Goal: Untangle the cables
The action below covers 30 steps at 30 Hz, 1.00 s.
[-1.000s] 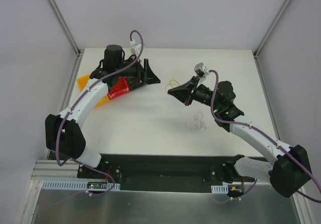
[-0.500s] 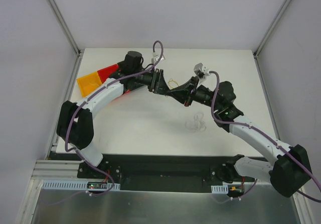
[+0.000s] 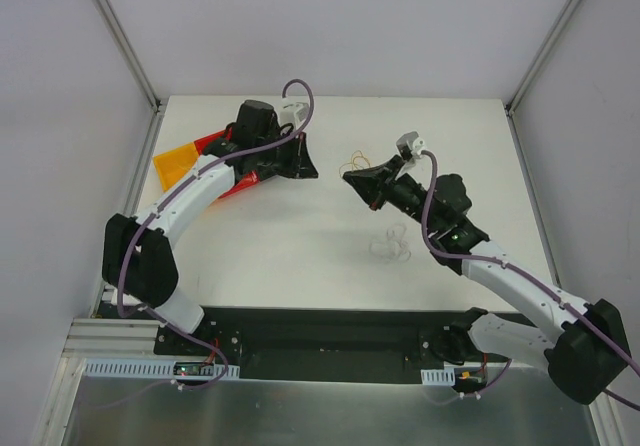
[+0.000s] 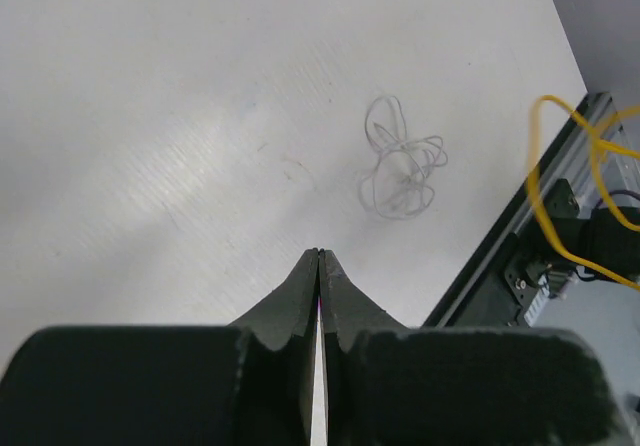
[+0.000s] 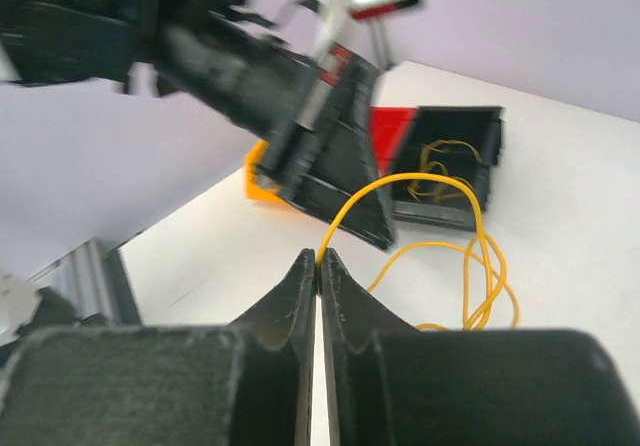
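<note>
The cables show as a thin yellow wire (image 5: pixel 480 266) looping over the white table (image 3: pixel 300 236). My right gripper (image 5: pixel 318 256) is shut on one end of it, and the wire arcs up from the fingertips. From above, the loop (image 3: pixel 357 158) lies just beyond the right gripper (image 3: pixel 350 178). More yellow-orange wire (image 5: pixel 440 171) sits in a black bin (image 5: pixel 490 126). My left gripper (image 4: pixel 318 253) is shut, with nothing visible between its jaws, over the table just right of the bin at the back left (image 3: pixel 305 164). The yellow wire (image 4: pixel 545 186) shows at the right edge of the left wrist view.
A loose white wire tangle (image 3: pixel 392 248) lies on the table in front of the right arm, also seen in the left wrist view (image 4: pixel 400 161). An orange tray (image 3: pixel 172 166) and a red tray (image 3: pixel 213 144) sit at the back left, beside the left arm.
The left gripper reached over to the right gripper, then pulled back left and shut. The right gripper shifted slightly right and forward, still on the yellow wire.
</note>
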Each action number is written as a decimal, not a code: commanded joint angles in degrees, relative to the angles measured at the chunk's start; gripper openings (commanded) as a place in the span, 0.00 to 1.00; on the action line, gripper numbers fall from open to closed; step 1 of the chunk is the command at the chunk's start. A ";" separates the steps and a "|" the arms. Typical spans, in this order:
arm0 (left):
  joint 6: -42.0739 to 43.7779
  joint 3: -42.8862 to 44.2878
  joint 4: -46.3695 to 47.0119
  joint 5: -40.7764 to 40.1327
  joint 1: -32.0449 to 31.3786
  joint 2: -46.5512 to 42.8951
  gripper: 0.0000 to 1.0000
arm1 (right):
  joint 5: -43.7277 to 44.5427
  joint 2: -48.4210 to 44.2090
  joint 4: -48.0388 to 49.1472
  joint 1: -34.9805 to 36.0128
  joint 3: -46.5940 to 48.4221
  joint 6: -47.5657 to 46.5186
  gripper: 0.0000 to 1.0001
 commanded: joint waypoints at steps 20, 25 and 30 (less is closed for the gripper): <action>-10.52 -9.06 0.56 -2.28 -0.06 -26.52 0.82 | -24.31 18.02 -2.80 2.18 12.11 -6.32 0.00; -19.85 -14.43 1.70 -1.93 -0.06 -28.64 0.77 | -25.63 17.15 -2.97 5.25 12.64 -7.11 0.00; -21.79 -15.66 3.37 -0.52 -0.76 -28.46 0.63 | -24.58 16.79 -4.73 8.33 13.43 -9.13 0.01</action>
